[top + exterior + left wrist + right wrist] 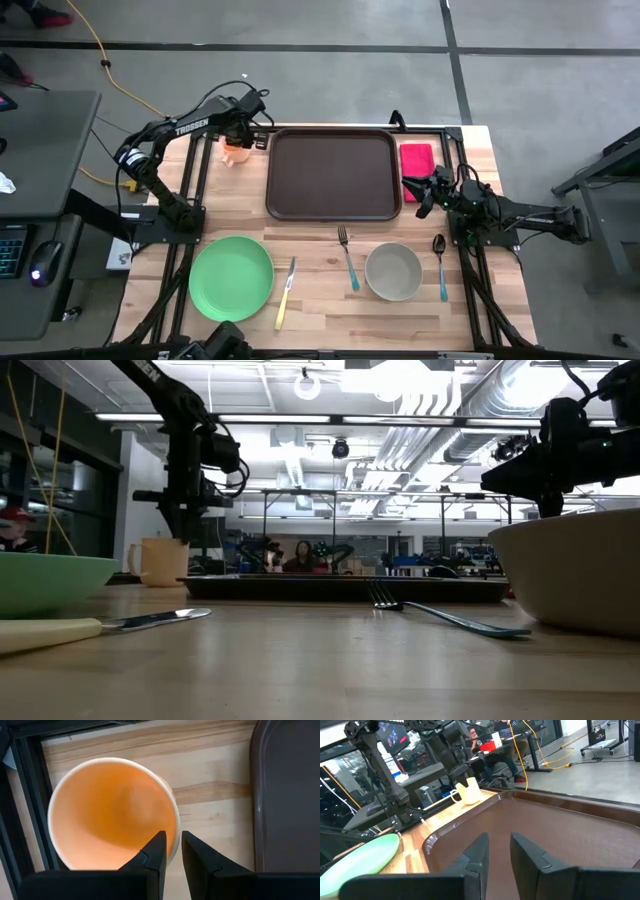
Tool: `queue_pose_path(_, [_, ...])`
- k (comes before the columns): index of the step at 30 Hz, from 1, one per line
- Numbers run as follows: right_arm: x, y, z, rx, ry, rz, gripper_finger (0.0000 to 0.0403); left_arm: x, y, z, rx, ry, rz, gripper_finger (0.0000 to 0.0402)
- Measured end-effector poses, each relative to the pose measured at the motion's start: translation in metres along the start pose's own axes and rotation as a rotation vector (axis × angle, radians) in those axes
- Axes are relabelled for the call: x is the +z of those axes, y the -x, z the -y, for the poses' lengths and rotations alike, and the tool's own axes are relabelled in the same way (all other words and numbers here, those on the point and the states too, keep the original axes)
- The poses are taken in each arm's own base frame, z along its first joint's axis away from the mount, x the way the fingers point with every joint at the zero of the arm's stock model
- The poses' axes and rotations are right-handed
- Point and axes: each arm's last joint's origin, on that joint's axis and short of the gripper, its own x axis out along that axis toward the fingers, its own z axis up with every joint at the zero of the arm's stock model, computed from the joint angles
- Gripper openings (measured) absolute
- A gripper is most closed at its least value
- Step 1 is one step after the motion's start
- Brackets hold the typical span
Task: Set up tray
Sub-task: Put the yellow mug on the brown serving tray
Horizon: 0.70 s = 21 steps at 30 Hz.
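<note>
Tray (333, 173): far centre of table, flat, nothing on it.
Handling: I judge it stiff, light, slick; take the raised rim.
Left gripper (171, 851): over the cup (112, 812), rim between narrowly parted fingers, no pinch yet.
Right gripper (497, 847): by tray's right edge, fingers slightly apart, holding nothing.
Nearby: napkin (417, 158) beside tray; plate (231, 277), knife (285, 294), fork (348, 259), bowl (393, 271), spoon (440, 266) on the near side.
Obstruction: none on the tray.

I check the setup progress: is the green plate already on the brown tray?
No, the green plate lies on the bare wooden table, apart from the brown tray, which carries nothing.
</note>
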Motion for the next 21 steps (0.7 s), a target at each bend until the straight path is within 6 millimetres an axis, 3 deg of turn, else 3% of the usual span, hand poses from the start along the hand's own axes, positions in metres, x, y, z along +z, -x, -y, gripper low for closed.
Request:
queue_pose_path(16, [0.0, 0.0, 0.0, 0.0, 0.0, 0.0, 0.0057, 0.0003, -0.0001, -0.0002, 0.009, -0.005, 0.007, 0.0091])
queue_pose_path(21, [0.0, 0.0, 0.0, 0.0, 0.0, 0.0, 0.0057, 0.0004, -0.0001, -0.0001, 0.009, -0.006, 0.008, 0.0064])
